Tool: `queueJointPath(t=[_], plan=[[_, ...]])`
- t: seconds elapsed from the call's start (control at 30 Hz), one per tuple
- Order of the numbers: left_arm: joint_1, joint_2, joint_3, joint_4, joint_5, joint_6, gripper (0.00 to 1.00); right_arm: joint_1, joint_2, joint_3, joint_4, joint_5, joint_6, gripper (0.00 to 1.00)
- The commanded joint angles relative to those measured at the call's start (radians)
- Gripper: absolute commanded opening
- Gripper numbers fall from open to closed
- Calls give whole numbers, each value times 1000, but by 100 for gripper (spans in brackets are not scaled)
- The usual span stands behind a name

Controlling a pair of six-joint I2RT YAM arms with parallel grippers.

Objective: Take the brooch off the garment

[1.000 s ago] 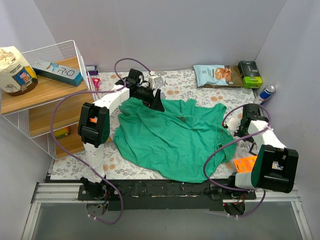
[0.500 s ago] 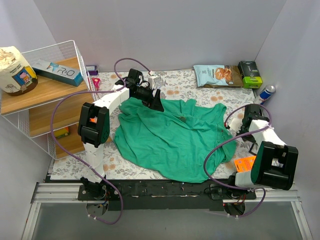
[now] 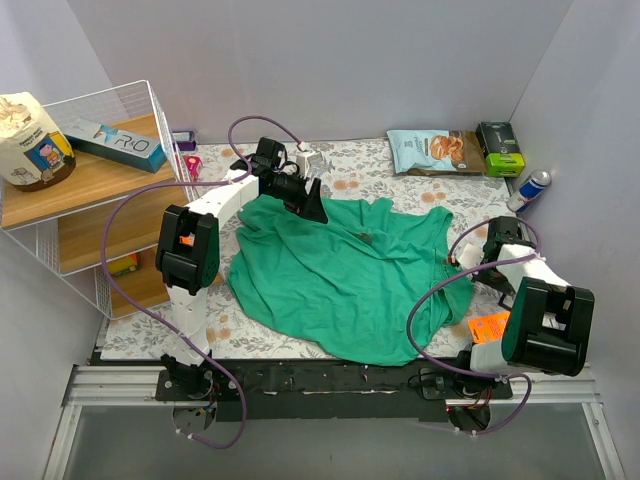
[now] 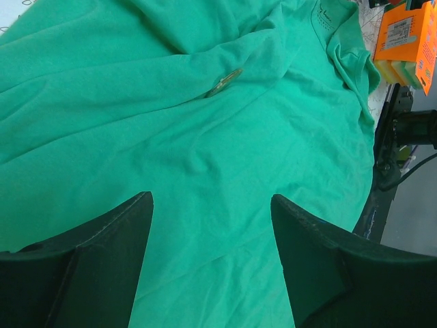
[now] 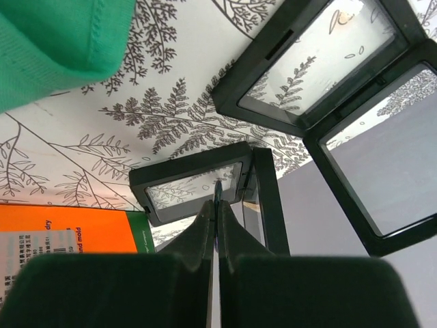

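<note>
The garment (image 3: 340, 275), a wrinkled emerald-green shirt, lies spread over the floral mat. The brooch (image 3: 365, 237) shows as a small dark speck on its upper middle; in the left wrist view the brooch (image 4: 224, 83) is a slim brownish-grey pin lying on a fold. My left gripper (image 4: 212, 205) hovers open over the cloth at the shirt's upper part, left of its middle, nothing between its fingers (image 4: 102, 260). My right gripper (image 5: 217, 198) is off the shirt, shut on a thin dark piece seen edge-on, just above a small black-framed box (image 5: 171, 195). A shirt corner (image 5: 54, 48) shows top left.
Two larger black frames (image 5: 321, 61) lie beside the small box, an orange pack (image 3: 490, 327) near them. A wire shelf (image 3: 100, 190) stands at left. A snack bag (image 3: 430, 150), a green box (image 3: 498, 148) and a can (image 3: 530, 188) sit at the back right.
The right wrist has shifted slightly toward the near edge. The left arm and the shirt have not moved.
</note>
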Motion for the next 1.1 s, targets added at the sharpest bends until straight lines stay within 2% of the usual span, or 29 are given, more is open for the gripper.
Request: queueJointPath(t=[0.0, 0.47, 0.6, 1.07], plan=[[-10, -46, 13, 5, -6, 13, 69, -4, 1, -5, 42, 14, -71, 1], [-22, -46, 3, 3, -3, 13, 69, -6, 28, -9, 42, 31, -42, 2], [-22, -44, 1, 3, -1, 15, 69, -4, 26, -8, 25, 28, -22, 12], [-22, -36, -5, 16, 12, 12, 69, -3, 23, 41, -35, 16, 21, 26]])
